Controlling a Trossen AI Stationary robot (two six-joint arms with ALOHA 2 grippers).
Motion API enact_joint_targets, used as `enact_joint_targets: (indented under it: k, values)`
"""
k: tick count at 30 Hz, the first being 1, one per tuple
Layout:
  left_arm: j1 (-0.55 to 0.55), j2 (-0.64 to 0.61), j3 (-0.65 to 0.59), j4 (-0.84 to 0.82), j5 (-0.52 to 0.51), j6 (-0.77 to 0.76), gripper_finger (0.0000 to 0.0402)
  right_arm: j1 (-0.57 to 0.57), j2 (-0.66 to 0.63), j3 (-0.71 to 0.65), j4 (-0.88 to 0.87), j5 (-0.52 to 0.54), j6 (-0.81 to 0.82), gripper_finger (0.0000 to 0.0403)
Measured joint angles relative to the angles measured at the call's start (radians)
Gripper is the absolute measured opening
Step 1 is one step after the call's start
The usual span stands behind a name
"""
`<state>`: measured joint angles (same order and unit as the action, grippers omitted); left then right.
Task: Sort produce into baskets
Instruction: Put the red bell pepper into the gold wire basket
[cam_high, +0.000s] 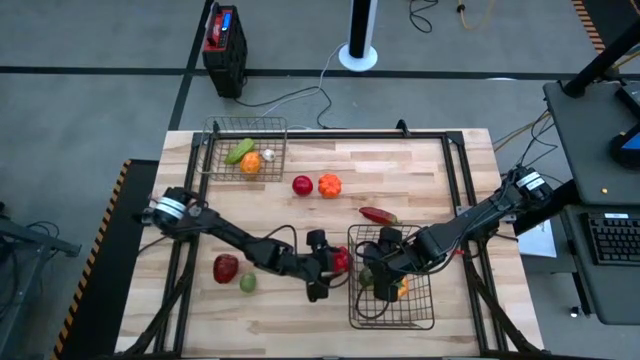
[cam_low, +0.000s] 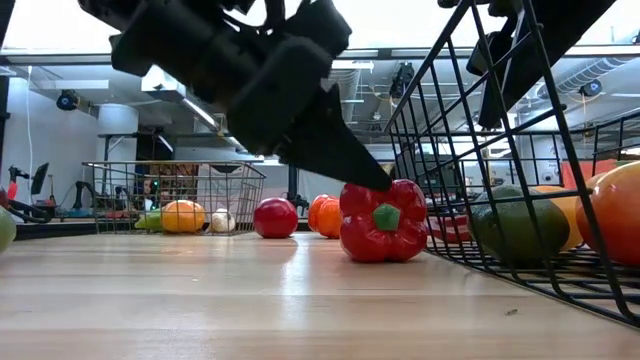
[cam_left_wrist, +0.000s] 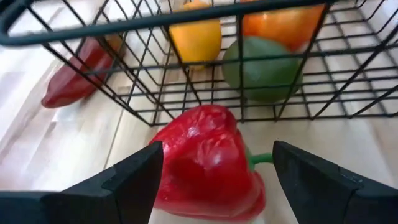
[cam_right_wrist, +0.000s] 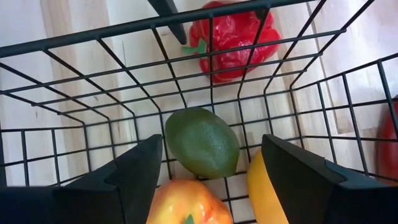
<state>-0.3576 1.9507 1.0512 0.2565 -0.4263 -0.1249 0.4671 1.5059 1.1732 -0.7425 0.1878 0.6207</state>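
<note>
The left gripper (cam_left_wrist: 211, 180) sits low on the table with its fingers spread apart, a red pepper (cam_left_wrist: 208, 165) lying between them on the wood, not clamped. Just ahead of it stands the wall of the larger basket (cam_high: 352, 300). The right gripper (cam_right_wrist: 211, 180) hangs inside that basket, fingers also spread, with a green fruit (cam_right_wrist: 202, 142) between them, a yellow piece (cam_right_wrist: 267, 193) and an orange-yellow piece (cam_right_wrist: 186, 202) close beside. A red chili (cam_high: 378, 215) lies beyond the basket. Far across the table, the smaller basket (cam_high: 215, 135) holds green, orange and white pieces.
</note>
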Motion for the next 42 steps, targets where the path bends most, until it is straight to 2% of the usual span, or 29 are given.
enact_joint_targets:
  k: [10, 22, 36, 42]
  values:
    - [0.011, 0.035, 0.0, 0.014, -0.003, -0.015, 0.0277, 0.0, 0.0, -0.001, 0.0, 0.023, 0.0, 0.0256]
    - [0.011, 0.033, 0.001, 0.009, 0.01, -0.014, 0.0197, 0.0, 0.001, -0.001, 0.0, 0.023, 0.0, 0.0259]
    - [0.006, -0.02, -0.001, -0.085, 0.027, -0.015, 0.0191, 0.0, 0.001, -0.001, 0.0, 0.023, 0.001, 0.0251]
    - [-0.005, -0.094, -0.002, -0.153, 0.02, 0.006, 0.0191, 0.0, 0.001, -0.001, -0.001, 0.023, 0.008, 0.0251]
